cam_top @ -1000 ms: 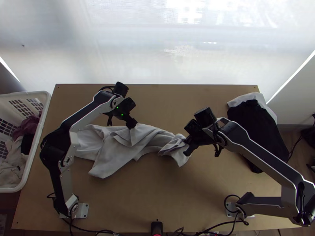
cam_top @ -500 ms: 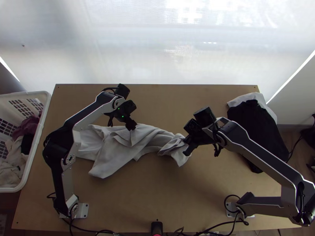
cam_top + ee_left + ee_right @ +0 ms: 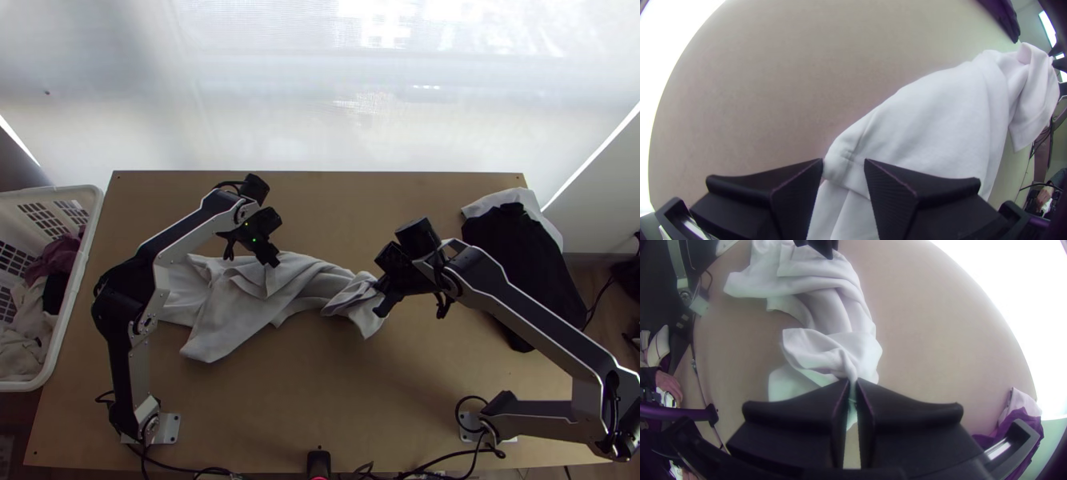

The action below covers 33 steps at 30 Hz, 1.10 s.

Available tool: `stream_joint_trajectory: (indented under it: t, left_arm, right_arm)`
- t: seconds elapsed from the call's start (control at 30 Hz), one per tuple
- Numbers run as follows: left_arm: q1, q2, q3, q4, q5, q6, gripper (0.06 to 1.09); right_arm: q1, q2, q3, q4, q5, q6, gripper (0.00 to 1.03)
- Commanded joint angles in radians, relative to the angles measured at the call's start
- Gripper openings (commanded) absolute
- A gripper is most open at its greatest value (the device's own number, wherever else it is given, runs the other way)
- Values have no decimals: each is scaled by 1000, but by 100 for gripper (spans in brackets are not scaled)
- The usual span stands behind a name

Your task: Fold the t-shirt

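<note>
Now the unclenched left hand (image 3: 270,261) has shifted; the right hand (image 3: 381,301) grips the t-shirt (image 3: 232,308).

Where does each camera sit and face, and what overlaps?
Top view: high over the table, near edge, steeply down; left arm, right arm.
Left wrist view: on the left arm, facing table and shirt; left hand, open.
Right wrist view: on the right arm, facing the shirt; right hand, closed on it.
Both wrist views share the shirt.
</note>
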Motion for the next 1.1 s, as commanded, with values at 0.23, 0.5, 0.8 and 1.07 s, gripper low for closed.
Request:
stream_joint_trajectory:
  t: [0.23, 0.5, 0.8, 1.07]
  left_arm:
    - [-5, -4, -12, 10, 6, -16, 11]
    - [33, -105, 66, -103, 12, -14, 9]
    - [177, -295, 266, -280, 69, -59, 9]
    - [318, -400, 499, -410, 69, -54, 9]
  right_arm:
    - [-10, -19, -23, -1, 0, -8, 3]
    - [-51, -26, 32, -20, -17, -5, 3]
    - [-203, -59, 294, -162, -109, 13, 3]
    - [-343, -48, 494, -295, -205, 35, 3]
